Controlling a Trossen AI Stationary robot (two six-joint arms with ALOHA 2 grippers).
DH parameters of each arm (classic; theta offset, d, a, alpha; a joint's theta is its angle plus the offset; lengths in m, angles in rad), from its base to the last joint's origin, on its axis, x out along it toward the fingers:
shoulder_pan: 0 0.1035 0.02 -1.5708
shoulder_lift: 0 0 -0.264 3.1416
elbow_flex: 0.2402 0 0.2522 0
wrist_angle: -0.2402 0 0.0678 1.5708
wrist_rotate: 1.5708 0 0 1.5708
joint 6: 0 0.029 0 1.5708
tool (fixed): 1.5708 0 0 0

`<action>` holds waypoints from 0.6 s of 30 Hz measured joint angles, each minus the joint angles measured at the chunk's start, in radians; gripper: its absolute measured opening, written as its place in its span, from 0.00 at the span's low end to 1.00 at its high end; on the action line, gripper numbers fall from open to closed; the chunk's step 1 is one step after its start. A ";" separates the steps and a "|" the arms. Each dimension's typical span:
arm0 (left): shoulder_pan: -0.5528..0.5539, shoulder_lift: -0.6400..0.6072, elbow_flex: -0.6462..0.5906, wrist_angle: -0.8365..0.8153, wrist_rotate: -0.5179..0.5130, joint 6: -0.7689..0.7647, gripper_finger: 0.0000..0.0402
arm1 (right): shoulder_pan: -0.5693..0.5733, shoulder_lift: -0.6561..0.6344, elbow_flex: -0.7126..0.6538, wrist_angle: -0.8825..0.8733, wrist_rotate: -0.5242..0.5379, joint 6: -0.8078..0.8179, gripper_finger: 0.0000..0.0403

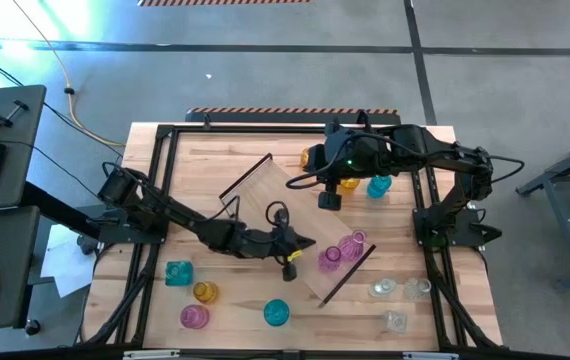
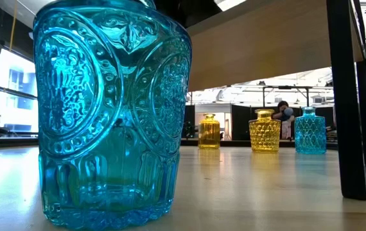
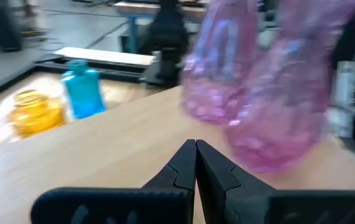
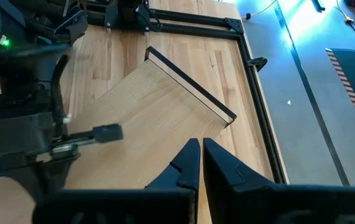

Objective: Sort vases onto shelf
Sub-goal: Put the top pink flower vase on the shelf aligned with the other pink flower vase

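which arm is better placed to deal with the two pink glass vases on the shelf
Left, probably. The left gripper, shut, sits over the light-wood shelf board right beside the two pink glass vases. The right gripper, also shut, hangs farther off, near the amber and teal vases.

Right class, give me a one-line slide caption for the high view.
Both arms reach over a tilted shelf that carries two pink vases, with other coloured vases scattered on the table.
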 joint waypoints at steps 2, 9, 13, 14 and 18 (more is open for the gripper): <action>0.005 0.006 0.000 0.011 -0.032 0.000 0.00 | 0.000 0.000 0.000 0.000 0.000 0.000 0.00; 0.006 0.098 0.000 0.166 -0.039 -0.007 0.00 | 0.000 0.000 0.000 0.000 0.000 -0.002 0.00; 0.013 0.114 0.000 0.220 -0.056 0.000 0.00 | 0.000 0.000 0.000 -0.001 0.000 0.000 0.00; 0.016 0.113 0.000 0.231 -0.053 0.000 0.00 | 0.000 0.000 0.000 -0.003 0.000 0.001 0.00; 0.019 0.113 0.002 0.253 -0.022 -0.002 0.00 | 0.000 0.000 0.000 -0.009 -0.001 0.004 0.00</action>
